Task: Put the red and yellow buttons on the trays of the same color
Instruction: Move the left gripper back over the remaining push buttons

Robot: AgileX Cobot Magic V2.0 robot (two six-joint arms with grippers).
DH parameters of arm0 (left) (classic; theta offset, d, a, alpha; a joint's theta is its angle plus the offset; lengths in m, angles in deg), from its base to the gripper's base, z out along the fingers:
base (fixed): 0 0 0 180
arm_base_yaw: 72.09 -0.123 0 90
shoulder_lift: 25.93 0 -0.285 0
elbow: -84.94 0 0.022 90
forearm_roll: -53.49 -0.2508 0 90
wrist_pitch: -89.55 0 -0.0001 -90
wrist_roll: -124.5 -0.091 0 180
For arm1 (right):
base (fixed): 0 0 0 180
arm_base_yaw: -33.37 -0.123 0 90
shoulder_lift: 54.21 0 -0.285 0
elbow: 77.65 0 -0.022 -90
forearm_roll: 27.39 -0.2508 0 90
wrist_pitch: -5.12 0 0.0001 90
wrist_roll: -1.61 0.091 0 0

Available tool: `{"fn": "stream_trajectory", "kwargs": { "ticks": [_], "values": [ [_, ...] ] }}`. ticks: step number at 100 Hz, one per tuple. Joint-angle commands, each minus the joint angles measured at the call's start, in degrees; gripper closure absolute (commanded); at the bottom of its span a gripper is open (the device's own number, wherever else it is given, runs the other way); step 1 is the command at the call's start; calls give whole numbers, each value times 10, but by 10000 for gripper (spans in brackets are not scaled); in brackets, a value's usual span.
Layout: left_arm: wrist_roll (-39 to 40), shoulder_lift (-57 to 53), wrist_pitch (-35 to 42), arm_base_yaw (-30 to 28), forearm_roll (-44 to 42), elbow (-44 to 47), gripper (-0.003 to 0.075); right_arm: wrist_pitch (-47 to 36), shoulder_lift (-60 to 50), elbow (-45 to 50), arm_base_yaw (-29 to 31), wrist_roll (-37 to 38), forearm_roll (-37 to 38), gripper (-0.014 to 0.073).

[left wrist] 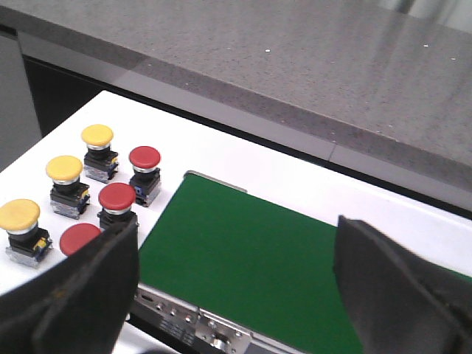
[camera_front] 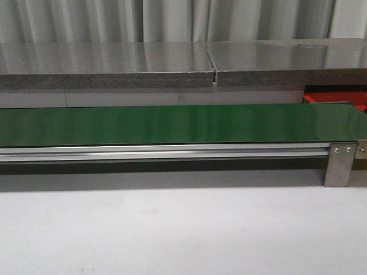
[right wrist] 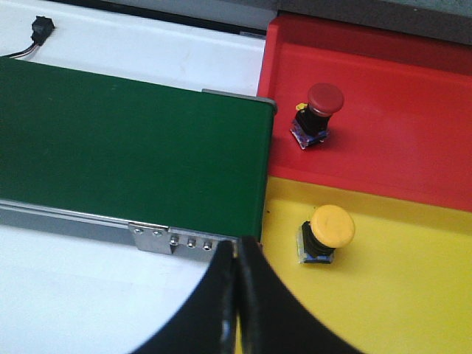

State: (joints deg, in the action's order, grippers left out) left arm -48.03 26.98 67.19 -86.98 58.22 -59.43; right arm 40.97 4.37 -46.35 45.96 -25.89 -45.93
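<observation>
1. In the front view, the long green belt (camera_front: 172,124) runs across the white desk (camera_front: 172,235), with a silver rail along its near side. Neither arm shows in this view.
2. At the right end of the belt in this view, only a small part of the red tray (camera_front: 338,98) is visible behind it.
3. In the left wrist view, the left claw (left wrist: 236,295) is released: its two dark fingers (left wrist: 81,295) stand wide apart over one end of the belt (left wrist: 251,258), and nothing is between them.
4. Beside this end of the belt, a group of buttons stands on the white desk (left wrist: 243,158). Three have yellow caps (left wrist: 97,136) (left wrist: 64,169) (left wrist: 19,214) and three have red caps (left wrist: 144,156) (left wrist: 117,196) (left wrist: 79,238).
5. The last red one is partly hidden by a finger of the left claw. All six buttons are upright and near each other.
6. In the right wrist view, the right claw (right wrist: 237,295) is clenched: its dark fingers (right wrist: 206,310) meet with no gap, and they grasp nothing.
7. The right claw hangs over the other end of the belt (right wrist: 133,140), just beside the yellow tray (right wrist: 413,295).
8. The red tray (right wrist: 413,140) and the yellow tray lie side by side, touching each other, at the end of the belt.
9. One red button (right wrist: 320,112) stands in the red tray, slightly tilted.
10. One yellow button (right wrist: 326,233) stands in the yellow tray, close to the belt's corner.
</observation>
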Motion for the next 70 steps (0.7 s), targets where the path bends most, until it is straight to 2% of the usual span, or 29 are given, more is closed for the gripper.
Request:
{"fn": "stream_trajectory", "kwargs": {
  "ticks": [1,11,34,70],
  "values": [
    [10,39,74,-7,-9,-41,176,-32,-6,-14,0,-5,-11,662],
    [10,98,112,-11,-7,-68,176,-32,-6,-14,0,-5,-11,662],
    [11,237,21,-66,13,-151,176,-32,-6,-14,0,-5,-11,662],
    [11,384,3,-155,32,-185,176,-32,-6,-14,0,-5,-11,662]
  ]
}}
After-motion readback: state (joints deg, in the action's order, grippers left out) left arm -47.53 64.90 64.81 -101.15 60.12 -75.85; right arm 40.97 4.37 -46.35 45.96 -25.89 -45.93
